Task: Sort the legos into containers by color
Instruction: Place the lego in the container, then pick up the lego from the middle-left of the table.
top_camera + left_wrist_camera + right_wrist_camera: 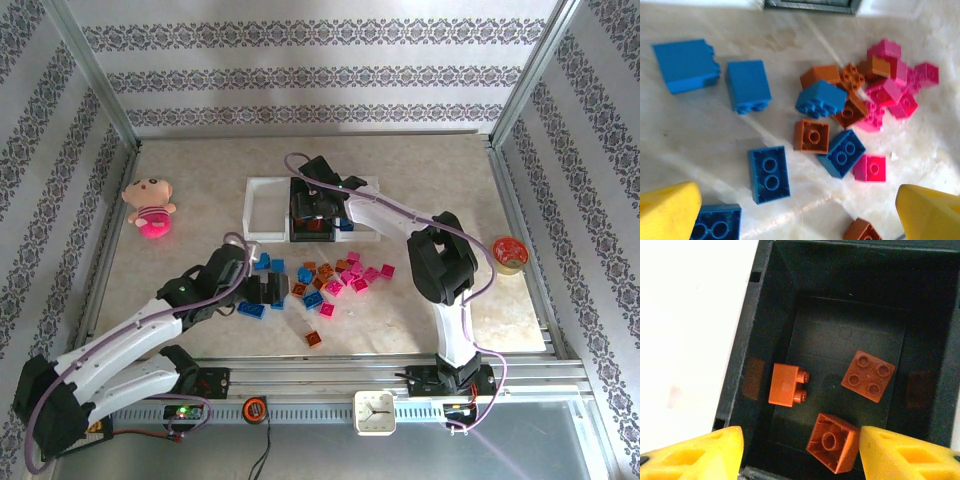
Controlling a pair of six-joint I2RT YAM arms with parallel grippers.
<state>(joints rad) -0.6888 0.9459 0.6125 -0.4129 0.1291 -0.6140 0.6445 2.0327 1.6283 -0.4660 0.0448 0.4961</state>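
Blue, pink and orange-brown legos (pixel 330 278) lie scattered mid-table. My left gripper (pixel 268 291) hovers open over the pile's left end. Its yellow fingertips (pixel 667 210) stand wide apart, with a blue brick (pixel 769 174) just ahead of the gap and another blue brick (pixel 715 225) beside the left tip. My right gripper (pixel 312 212) is open over the black container (pixel 312 232), which sits between two white containers (pixel 262 208). Three orange-brown bricks lie inside the black container (pixel 760 340). One brick (pixel 832 442) rests close against the right fingertip (pixel 900 455), far from the other.
A pink plush doll (pixel 150 207) sits at the far left. At the right edge stands a round red tin (pixel 509 252). A small clock (pixel 374 412) rests on the front rail. Metal frame posts and patterned walls enclose the table.
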